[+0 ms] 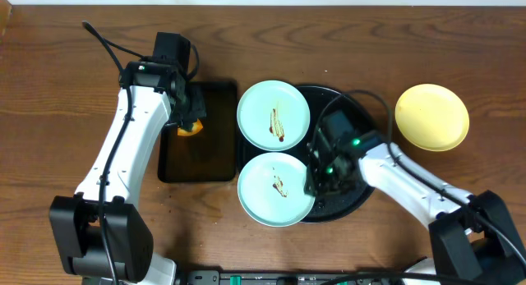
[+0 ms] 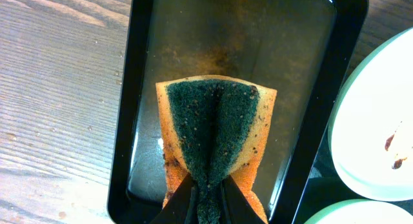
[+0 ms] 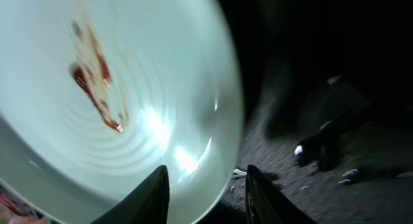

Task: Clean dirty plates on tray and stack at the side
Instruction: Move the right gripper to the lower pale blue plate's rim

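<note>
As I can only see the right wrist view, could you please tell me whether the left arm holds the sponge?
Observer: Yes, the left gripper is shut on the sponge, at the rectangular tray.
Operator: Thank you. How many plates are streaked?
Observer: Two: the upper blue plate and the lower blue plate, both at the black tray, on its left edge.
Operator: And the third?
Observer: The yellow plate sits on the table, right of that tray, with no streaks visible.

Upper plate (image 1: 274,115) and lower plate (image 1: 276,188) on left side of the tray (image 1: 345,207), centre frame. Third plate (image 1: 431,117) on surface (image 1: 49,88), upper right.
</note>
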### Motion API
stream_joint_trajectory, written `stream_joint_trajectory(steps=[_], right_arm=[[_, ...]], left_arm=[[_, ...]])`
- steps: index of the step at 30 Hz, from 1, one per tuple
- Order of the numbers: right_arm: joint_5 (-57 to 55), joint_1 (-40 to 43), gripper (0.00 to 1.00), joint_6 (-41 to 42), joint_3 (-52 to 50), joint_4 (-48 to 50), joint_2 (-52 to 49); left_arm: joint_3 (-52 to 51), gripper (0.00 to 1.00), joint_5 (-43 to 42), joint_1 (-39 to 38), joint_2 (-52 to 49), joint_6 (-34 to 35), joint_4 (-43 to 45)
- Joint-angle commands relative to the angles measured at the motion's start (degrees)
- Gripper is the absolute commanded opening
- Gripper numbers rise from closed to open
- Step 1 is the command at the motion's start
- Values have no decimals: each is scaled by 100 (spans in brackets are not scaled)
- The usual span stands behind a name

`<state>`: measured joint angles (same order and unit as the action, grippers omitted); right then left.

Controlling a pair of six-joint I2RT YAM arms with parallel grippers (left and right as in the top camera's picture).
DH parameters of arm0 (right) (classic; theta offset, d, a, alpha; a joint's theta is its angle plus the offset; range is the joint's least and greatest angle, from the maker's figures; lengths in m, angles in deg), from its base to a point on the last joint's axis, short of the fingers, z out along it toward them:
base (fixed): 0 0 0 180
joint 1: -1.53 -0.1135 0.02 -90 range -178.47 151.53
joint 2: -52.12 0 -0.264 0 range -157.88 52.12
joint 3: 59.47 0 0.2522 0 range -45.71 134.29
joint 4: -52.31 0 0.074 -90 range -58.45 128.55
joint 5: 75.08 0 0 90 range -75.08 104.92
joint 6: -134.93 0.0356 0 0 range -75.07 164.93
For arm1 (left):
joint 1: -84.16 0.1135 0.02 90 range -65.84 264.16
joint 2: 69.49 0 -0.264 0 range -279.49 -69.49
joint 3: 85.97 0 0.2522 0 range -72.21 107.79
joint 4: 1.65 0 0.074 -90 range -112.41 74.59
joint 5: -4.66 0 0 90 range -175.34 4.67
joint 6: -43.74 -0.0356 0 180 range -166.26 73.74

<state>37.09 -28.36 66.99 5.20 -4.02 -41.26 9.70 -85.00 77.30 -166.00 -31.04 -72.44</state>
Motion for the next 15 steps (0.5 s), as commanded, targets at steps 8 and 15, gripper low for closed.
stream_joint_trajectory(steps=[8,15], right_arm=[[-789,-271,3,964,-656,577,-66],[-1268,299,1,960,-520,638,-59]], left_arm=[[-48,11,26,13,28,35,-42],[-48,11,7,13,28,35,-101]])
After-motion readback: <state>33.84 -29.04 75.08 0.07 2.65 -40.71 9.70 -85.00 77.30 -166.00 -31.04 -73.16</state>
